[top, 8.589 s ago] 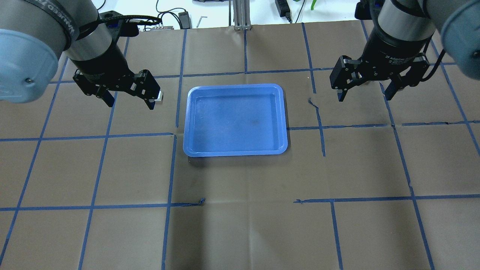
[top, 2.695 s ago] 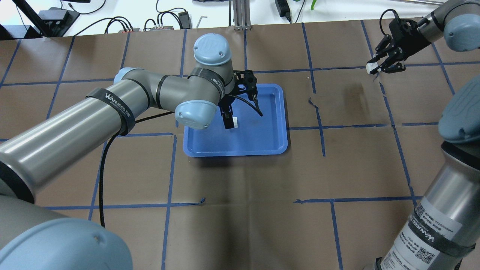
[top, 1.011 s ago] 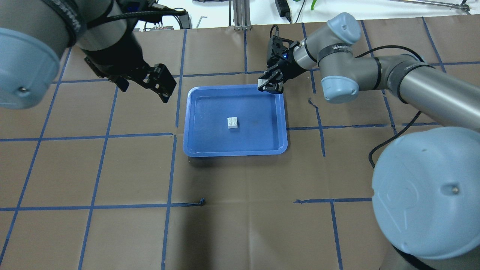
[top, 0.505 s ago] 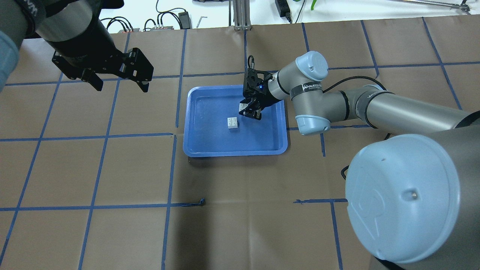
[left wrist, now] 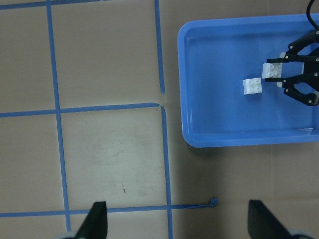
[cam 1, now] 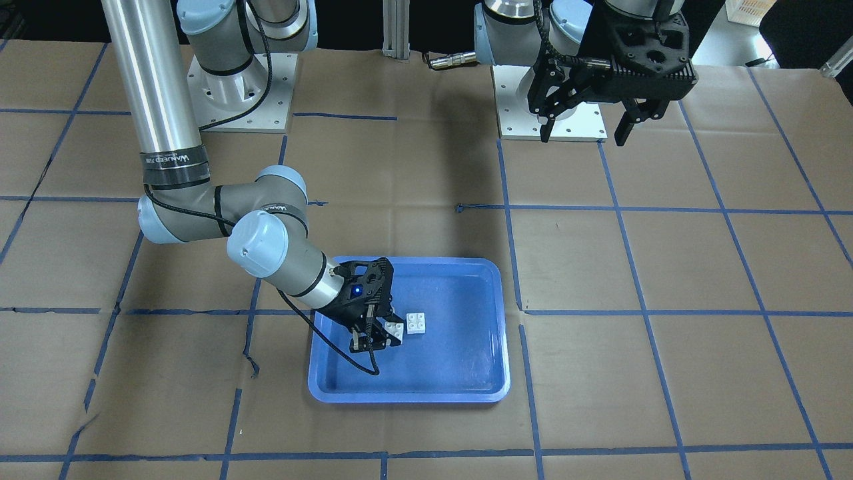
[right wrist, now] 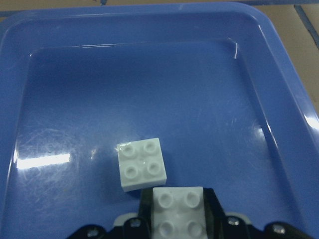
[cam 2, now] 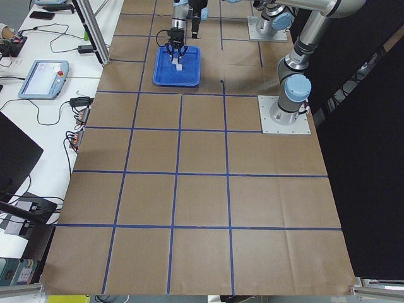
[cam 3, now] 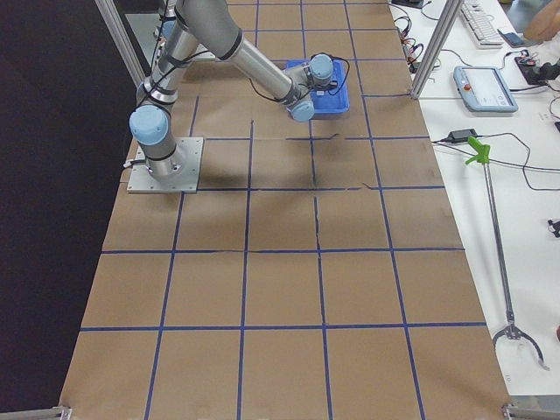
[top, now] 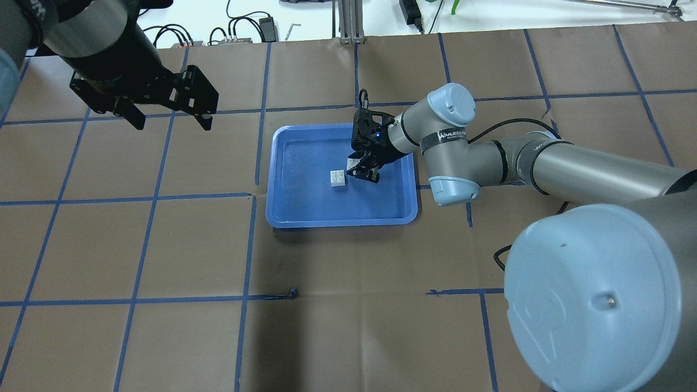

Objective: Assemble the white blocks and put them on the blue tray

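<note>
My left gripper (top: 173, 124) hangs over the brown paper table (top: 163, 250), well to the left of the tray. Its fingers are spread wide and there is nothing between them.

The blue tray (top: 305, 204) lies flat on the paper near the middle of the table, and both blocks are within its rim. The lying white block (top: 338, 178) rests studs up on the tray floor, about at its centre, with no finger on it. Just to its right, and a little toward the far rim, is the held white block (right wrist: 179, 214), also studs up. My right gripper (left wrist: 280, 71) has it pinched by two opposite sides, the jaws closed in to the block's width.

In my right wrist view the held white block's front edge comes up against the near right corner of the lying one. I cannot tell whether the two touch. They are side by side and offset, not stacked and not joined. My right arm reaches in low from the right, across the tray's right rim.
</note>
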